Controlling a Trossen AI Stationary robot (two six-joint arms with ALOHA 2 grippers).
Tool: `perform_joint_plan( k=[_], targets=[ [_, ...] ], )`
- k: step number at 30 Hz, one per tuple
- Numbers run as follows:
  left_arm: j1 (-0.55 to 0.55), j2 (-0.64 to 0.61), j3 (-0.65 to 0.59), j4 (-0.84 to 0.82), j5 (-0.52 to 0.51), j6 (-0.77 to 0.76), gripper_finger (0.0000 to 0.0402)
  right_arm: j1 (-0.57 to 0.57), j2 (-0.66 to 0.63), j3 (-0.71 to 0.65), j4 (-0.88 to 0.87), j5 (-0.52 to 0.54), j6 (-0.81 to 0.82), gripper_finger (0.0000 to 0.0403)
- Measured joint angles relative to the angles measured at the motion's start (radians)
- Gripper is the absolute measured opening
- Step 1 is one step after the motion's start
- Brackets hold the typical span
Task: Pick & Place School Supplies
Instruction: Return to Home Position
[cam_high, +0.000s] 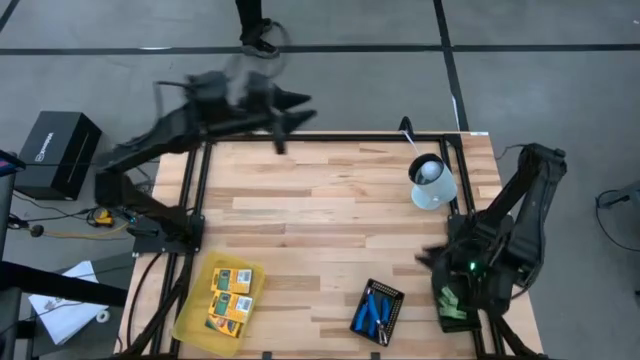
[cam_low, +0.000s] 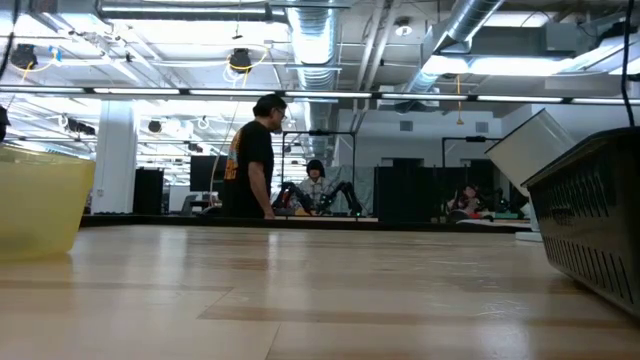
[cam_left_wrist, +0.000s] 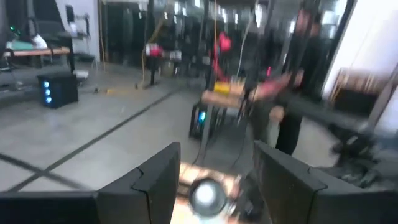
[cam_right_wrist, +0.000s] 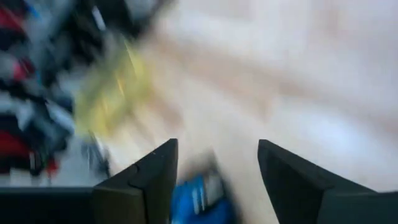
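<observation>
The left end effector (cam_left_wrist: 216, 149) hangs spread and empty at the 11 o'clock edge of the surface (cam_high: 330, 200). The right end effector (cam_right_wrist: 217, 149), also spread and empty, sits near 4 o'clock. The packs (cam_high: 231, 294) lie in a yellow tray (cam_high: 190, 318) at 7 o'clock, the scissors (cam_high: 374, 311) in a black tray (cam_high: 391, 294) at 6 o'clock, and the green erasers (cam_high: 452, 303) at 5 o'clock.

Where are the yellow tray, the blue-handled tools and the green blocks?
yellow tray (cam_high: 192, 318): high view, bare floor by its left rim.
blue-handled tools (cam_high: 372, 312): high view, middle of the blue handles.
green blocks (cam_high: 453, 305): high view, the visible green patch.
</observation>
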Motion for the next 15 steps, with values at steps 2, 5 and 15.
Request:
perform_joint_plan(
  k=[2,5,15],
  targets=[
    [0.000,-0.057,0.000,0.002,-0.004,-0.057,0.0192,-0.036,-0.012,0.075,-0.095,0.136,-0.048,0.0204],
    [0.000,-0.129,0.001,0.001,-0.005,-0.116,0.0192,-0.086,-0.027,0.180,-0.179,0.285,-0.174,0.0191],
    [-0.011,-0.315,0.002,-0.024,-0.006,-0.259,0.0192,-0.254,-0.046,0.422,-0.164,0.371,-0.432,0.0161]
  ],
)
